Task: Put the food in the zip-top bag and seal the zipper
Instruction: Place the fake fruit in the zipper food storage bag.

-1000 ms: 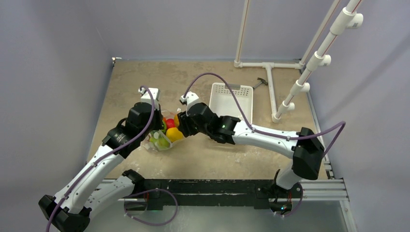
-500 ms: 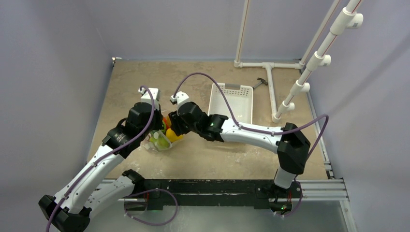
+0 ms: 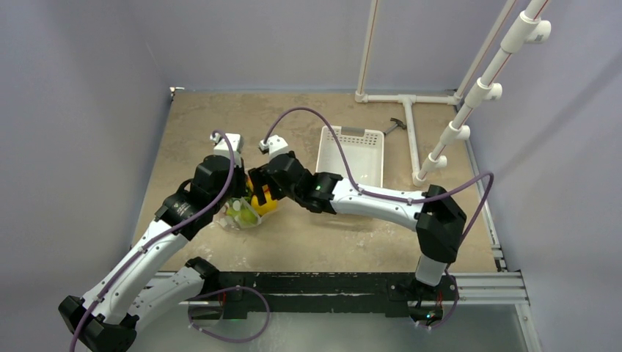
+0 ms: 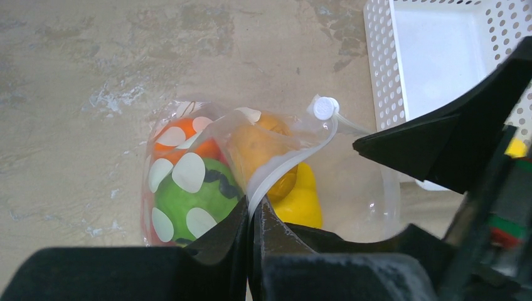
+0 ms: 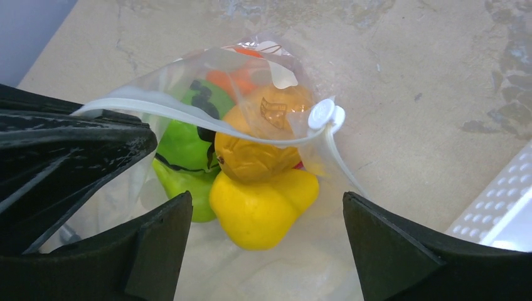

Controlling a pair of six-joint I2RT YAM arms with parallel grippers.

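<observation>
Fruits point(image 5: 257, 150) bagged, zipper point(image 4: 282, 166) left unsealed.
The bag point(image 5: 157, 81) edge is pinched in the left gripper point(image 4: 251, 216); the right gripper point(image 5: 270, 219) is held wide, empty.

1. I work in a robotics lab test cell: plain lilac walls point(image 3: 81, 88) box in my stained table point(image 3: 198, 125).
2. A white pipe frame point(image 3: 408, 125) and a metal mounting rail point(image 3: 480, 279) mark it as a rig.

Right hand point(image 5: 266, 244) wider (nearer bag point(image 5: 157, 81))
</observation>
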